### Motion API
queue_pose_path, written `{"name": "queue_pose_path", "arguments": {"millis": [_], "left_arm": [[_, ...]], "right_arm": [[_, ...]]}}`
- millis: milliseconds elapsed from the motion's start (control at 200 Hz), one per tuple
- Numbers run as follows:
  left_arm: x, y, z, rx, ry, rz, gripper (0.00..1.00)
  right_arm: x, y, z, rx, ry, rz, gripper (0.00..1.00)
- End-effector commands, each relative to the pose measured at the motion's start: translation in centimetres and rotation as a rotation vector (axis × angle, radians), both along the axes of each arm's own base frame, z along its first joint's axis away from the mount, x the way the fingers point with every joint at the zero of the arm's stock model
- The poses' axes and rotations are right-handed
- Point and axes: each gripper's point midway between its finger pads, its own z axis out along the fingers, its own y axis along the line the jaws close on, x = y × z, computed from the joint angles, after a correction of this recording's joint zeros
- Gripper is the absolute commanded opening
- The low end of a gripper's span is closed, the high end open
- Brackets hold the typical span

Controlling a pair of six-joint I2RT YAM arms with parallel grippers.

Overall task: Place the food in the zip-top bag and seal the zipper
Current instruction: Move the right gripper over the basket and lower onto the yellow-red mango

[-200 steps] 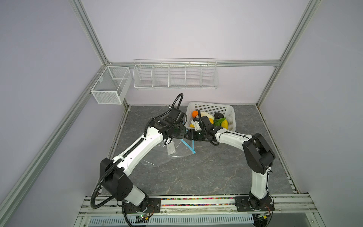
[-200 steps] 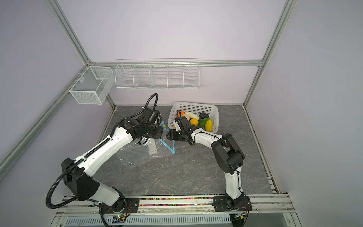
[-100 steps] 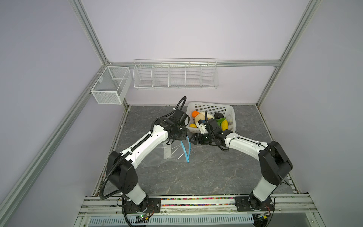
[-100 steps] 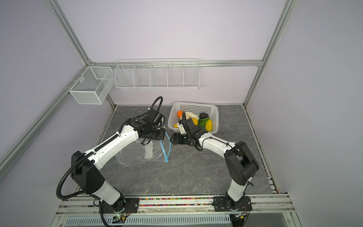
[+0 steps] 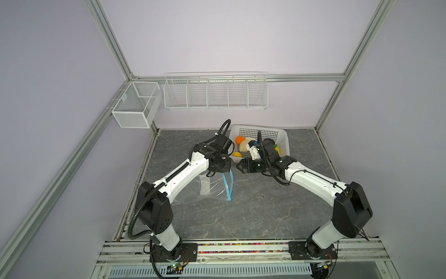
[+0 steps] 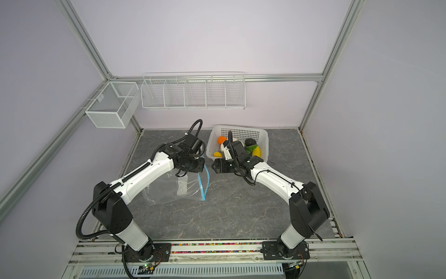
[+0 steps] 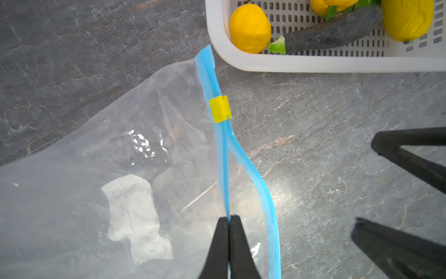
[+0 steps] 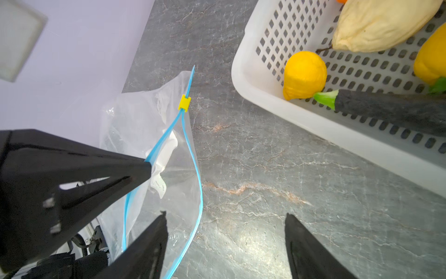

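Observation:
The clear zip-top bag lies left of centre, its mouth partly open. My left gripper is shut on one lip of the blue zipper, below the yellow slider. My right gripper is open and holds nothing. One of its fingertips is over the bag's mouth between the two blue lips, the other over bare table. The food sits in the white basket: a yellow lemon, a cream piece, a dark eggplant.
The basket stands at the back just right of centre, close behind both grippers. It also holds an orange piece. A wire rack and a mesh box hang on the walls. Grey tabletop stretches to the front.
The right jaws have opened wider and that arm's elbow has swung out to the right. The bag's blue edge has turned from slanted to nearly straight, still pinched by the left gripper.

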Motion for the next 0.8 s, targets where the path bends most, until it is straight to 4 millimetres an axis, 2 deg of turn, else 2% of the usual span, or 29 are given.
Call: {"name": "queue_pose_path", "arguments": {"millis": [0,150,315,435,630,795], "left_arm": [[0.3,-0.1,0.8,0.000,-0.021,-0.013,0.00],[0.4,-0.4,1.1,-0.016,-0.025,-0.017,0.00],[0.2,-0.3,1.0,-0.008,-0.021,-0.024,0.00],[0.0,-0.3,1.0,-0.020,-0.015,-0.021,0.00],[0.1,-0.8,0.9,-0.039,-0.007,-0.021,0.00],[0.4,-1.2,0.4,-0.042,0.004,-0.027,0.00]], "right_arm": [[2.5,-1.5,0.0,-0.126,-0.079,-0.041,0.76],[5.5,-2.8,-0.5,-0.221,-0.130,-0.104,0.74],[8.9,-4.8,-1.8,-0.323,-0.137,-0.163,0.73],[10.5,-6.4,-3.2,-0.385,-0.114,-0.200,0.72],[12.9,-9.2,-4.1,-0.458,-0.114,-0.266,0.72],[14.6,-10.6,-5.3,-0.492,-0.090,-0.288,0.72]]}}
